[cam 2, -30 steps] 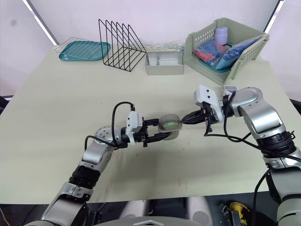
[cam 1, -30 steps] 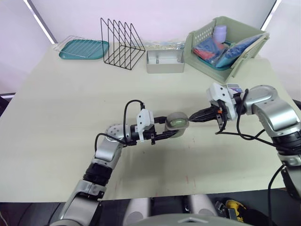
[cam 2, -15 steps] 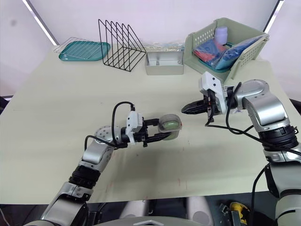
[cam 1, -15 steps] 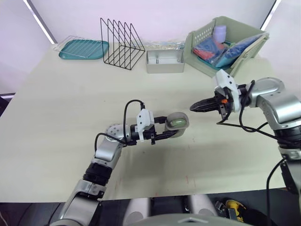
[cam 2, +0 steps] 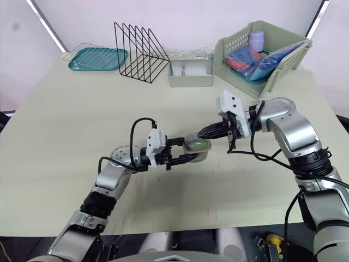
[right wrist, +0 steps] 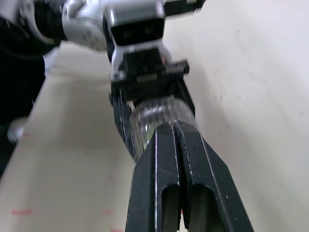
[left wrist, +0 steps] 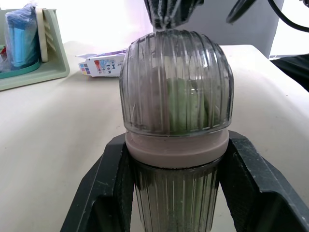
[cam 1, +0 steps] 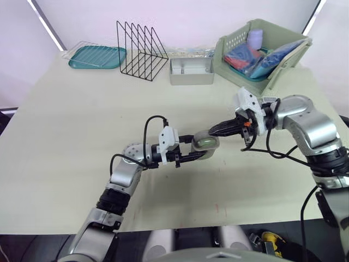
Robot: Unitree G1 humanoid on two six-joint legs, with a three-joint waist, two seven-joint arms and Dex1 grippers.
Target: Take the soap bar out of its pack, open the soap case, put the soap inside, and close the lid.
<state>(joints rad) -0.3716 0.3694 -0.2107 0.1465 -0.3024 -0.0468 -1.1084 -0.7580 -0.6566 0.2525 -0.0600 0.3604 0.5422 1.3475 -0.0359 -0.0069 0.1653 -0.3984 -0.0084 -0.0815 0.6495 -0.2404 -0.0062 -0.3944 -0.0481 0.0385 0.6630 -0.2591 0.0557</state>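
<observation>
Near the middle of the table (cam 1: 82, 120), the left gripper (cam 1: 192, 148) is clamped on the lower half of the case (left wrist: 175, 193), with the green soap (left wrist: 186, 104) inside. The lid (left wrist: 176, 72) sits on top. The right gripper (cam 2: 200, 132), its fingers (right wrist: 166, 145) together, seems to touch the lid's end. To close it well, I think it should push straight along the case, against the left grip and not sideways, until the lid seats evenly.

One soap case (cam 1: 205, 143), one basket (cam 1: 231, 45).
</observation>
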